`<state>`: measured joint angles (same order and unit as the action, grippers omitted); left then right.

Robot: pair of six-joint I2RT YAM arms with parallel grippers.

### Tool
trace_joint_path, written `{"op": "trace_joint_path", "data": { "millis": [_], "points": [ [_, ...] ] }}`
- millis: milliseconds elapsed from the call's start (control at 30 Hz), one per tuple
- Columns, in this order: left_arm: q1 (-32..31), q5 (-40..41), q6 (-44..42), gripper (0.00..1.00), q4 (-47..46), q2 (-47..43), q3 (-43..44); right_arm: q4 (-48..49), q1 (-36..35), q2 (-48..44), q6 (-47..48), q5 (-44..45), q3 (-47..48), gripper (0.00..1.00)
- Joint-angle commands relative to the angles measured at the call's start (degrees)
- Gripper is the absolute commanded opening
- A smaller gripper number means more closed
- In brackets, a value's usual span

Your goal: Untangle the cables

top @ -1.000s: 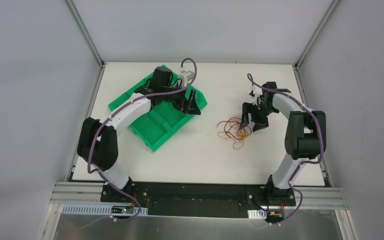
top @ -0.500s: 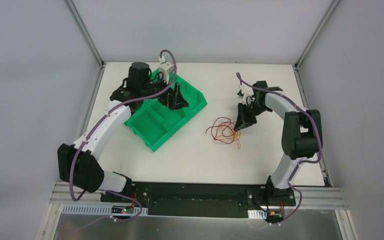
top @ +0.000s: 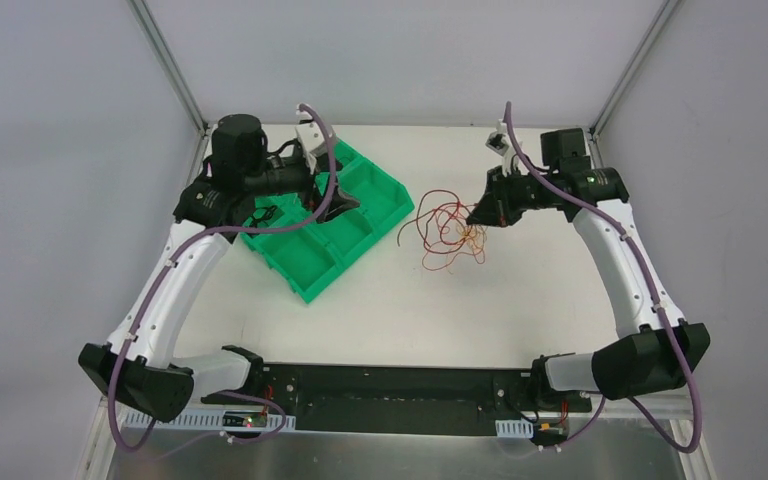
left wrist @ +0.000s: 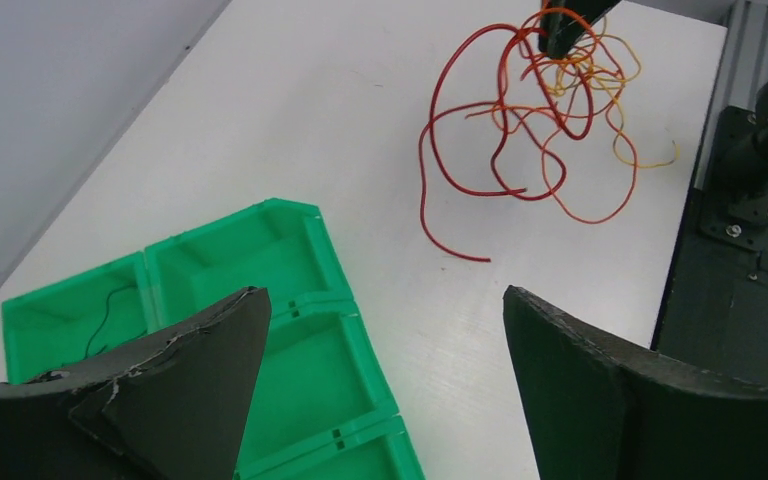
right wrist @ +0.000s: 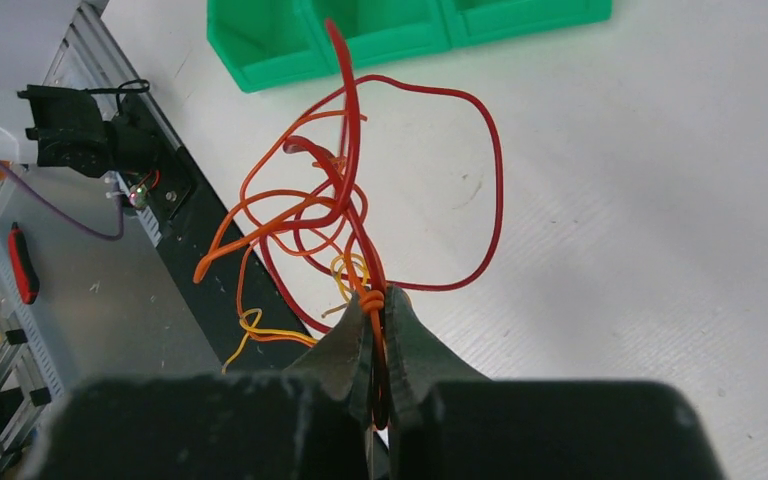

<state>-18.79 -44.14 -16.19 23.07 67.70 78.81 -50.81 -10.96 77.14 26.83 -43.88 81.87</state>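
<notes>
A white table (top: 410,310) fills the floor of a booth with plain grey walls (top: 50,150) on the left, right and far sides. We count two arms, one green tray (top: 310,290) and one bundle of cables (top: 445,235).

The tray sits far left, split into several compartments. One compartment holds a single thin black wire (left wrist: 110,305).

The cables, in red, orange and yellow, form one loose tangle just right of the tray, toward the far side. We cannot count the strands.

The right gripper (right wrist: 380,300) is pinched tight on the knot where they cross, and the loops spread away from it. The left gripper (left wrist: 380,300) hangs over the tray, its jaws wide apart and holding nothing.
</notes>
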Motion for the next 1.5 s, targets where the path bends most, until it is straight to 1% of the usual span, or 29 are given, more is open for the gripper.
{"op": "trace_joint_path", "data": {
  "millis": [0, 33, 133, 167, 200, 233, 333, 400, 433, 500, 600, 633, 700, 767, 867, 1000, 1100, 1167, 1233, 1300, 1333, 1367, 1467],
  "points": [
    [-5.5, -7.6, -6.2, 0.85, 2.6, 3.6, 2.3, 2.0, -3.5, -2.1, -3.8, -1.7, -1.9, 0.00],
    [-7.3, -8.0, -6.7, 0.82, 2.6, 4.2, 2.1, 3.5, -4.5, -2.8, -5.6, -0.7, -2.8, 0.00],
    [-13.5, -6.2, -8.9, 0.73, 1.4, 5.7, 1.3, 5.8, -8.3, -2.9, -10.7, 4.1, -3.4, 0.00],
    [-15.2, -4.6, -9.8, 0.71, 0.3, 5.9, 0.3, 6.4, -9.0, -2.6, -13.3, 5.0, -3.2, 0.00],
    [-17.1, -2.0, -9.8, 0.69, -3.4, 6.0, -1.2, 6.8, -9.1, -2.3, -15.6, 4.5, -3.2, 0.00],
    [-18.5, 0.0, -8.8, 0.68, -6.6, 6.2, -2.7, 7.1, -9.3, -2.1, -17.0, 4.3, -3.4, 0.00],
    [-20.8, 1.9, -8.1, 0.67, -12.3, 6.7, -6.6, 7.6, -10.3, -2.1, -17.9, 4.4, -4.1, 0.00],
    [-21.1, 4.0, -6.3, 0.66, -17.2, 6.6, -9.4, 7.9, -10.6, -2.7, -16.4, 3.9, -4.5, 0.00],
    [-20.8, 4.1, -6.3, 0.66, -18.1, 6.5, -9.9, 7.4, -11.0, -3.1, -14.3, 3.7, -4.9, 0.00],
    [-19.0, 0.5, -7.5, 0.66, -18.3, 6.1, -10.3, 6.2, -12.5, -4.5, -7.8, 4.2, -5.6, 0.00],
    [-16.9, -4.7, -12.2, 0.64, -14.1, 5.7, -9.8, 4.8, -15.2, -6.4, 0.0, 5.5, -6.3, 0.00],
    [-16.4, -5.7, -14.2, 0.63, -12.0, 6.1, -9.3, 4.4, -16.1, -6.7, 1.8, 6.0, -6.3, 0.00],
    [-15.4, -6.4, -15.6, 0.62, -10.6, 7.0, -8.6, 3.6, -18.1, -6.5, 4.6, 7.0, -6.0, 0.00],
    [-14.4, -7.9, -16.6, 0.61, -9.7, 8.5, -7.7, 3.6, -19.9, -6.2, 5.6, 8.3, -5.5, 0.00],
    [-14.0, -12.7, -21.4, 0.60, -4.8, 10.3, -6.0, 3.6, -21.7, -5.8, 5.8, 9.6, -4.5, 0.00],
    [-14.0, -14.2, -22.3, 0.58, -4.0, 11.0, -6.7, 3.7, -22.9, -4.7, 4.9, 10.7, -3.2, 0.00],
    [-14.1, -14.1, -23.6, 0.51, -3.9, 11.8, -7.2, 4.1, -23.2, -3.6, 3.9, 10.9, -2.4, 0.00],
    [-14.2, -12.9, -23.4, 0.43, -3.9, 13.0, -6.4, 4.0, -23.5, -2.9, 3.5, 10.7, -1.7, 0.00],
    [-14.2, -12.2, -21.4, 0.29, -3.9, 14.0, -4.5, 3.9, -23.5, -2.2, 3.0, 10.8, -1.4, 0.00],
    [-13.9, -11.0, -17.9, 0.03, -3.9, 13.9, -2.3, 3.2, -23.2, -1.3, 2.2, 11.8, -1.0, 0.00],
    [-13.4, -10.3, -16.0, 0.00, -3.9, 13.1, -1.6, 2.1, -22.5, -0.6, 1.9, 11.5, -0.6, 0.00],
    [-12.6, -9.9, -14.7, 0.00, -4.0, 12.0, -1.3, 1.2, -21.1, 0.0, 1.3, 10.6, -0.3, 0.00],
    [-8.1, -8.9, -11.4, 0.00, -3.9, 8.0, -0.9, -1.1, -15.6, 1.1, 0.1, 8.1, -0.9, 0.04]
  ]
}}
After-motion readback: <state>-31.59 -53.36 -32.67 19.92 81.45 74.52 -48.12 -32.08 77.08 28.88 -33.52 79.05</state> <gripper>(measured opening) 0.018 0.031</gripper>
